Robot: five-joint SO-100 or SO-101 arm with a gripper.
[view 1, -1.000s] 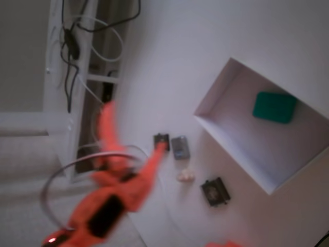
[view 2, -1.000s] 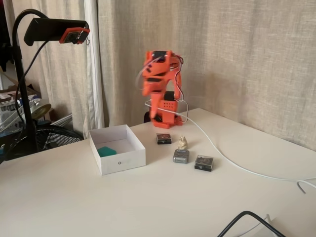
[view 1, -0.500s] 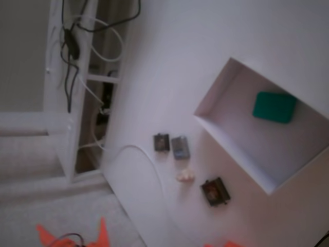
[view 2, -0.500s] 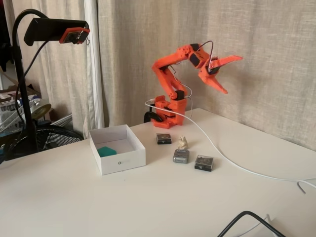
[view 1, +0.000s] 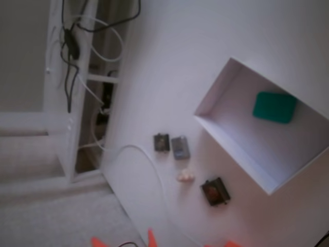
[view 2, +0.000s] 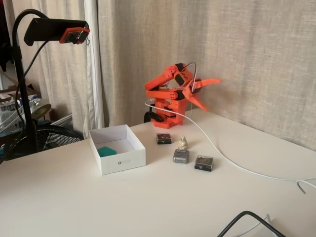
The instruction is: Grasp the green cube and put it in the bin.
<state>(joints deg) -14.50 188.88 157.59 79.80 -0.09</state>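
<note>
My hand hangs in the air above the far side of the table, close to my own orange base, with its two fingers spread wide and nothing between them. In a fixed view looking down, only two orange finger tips of mine poke in at the bottom edge.

There is one green cube, and it lies inside the bin, on the floor near one wall; from the side, in a fixed view, the cube shows just above the near wall of the bin. There is one bin, open at the top.

Beside the bin, apart from it, I count three small dark square gadgets: one nearest my base, one grey, one black. Among them sits one small pale lump. One white cable runs from my base across the table, passing just beside the gadgets. One black cable loops at the near edge.
</note>
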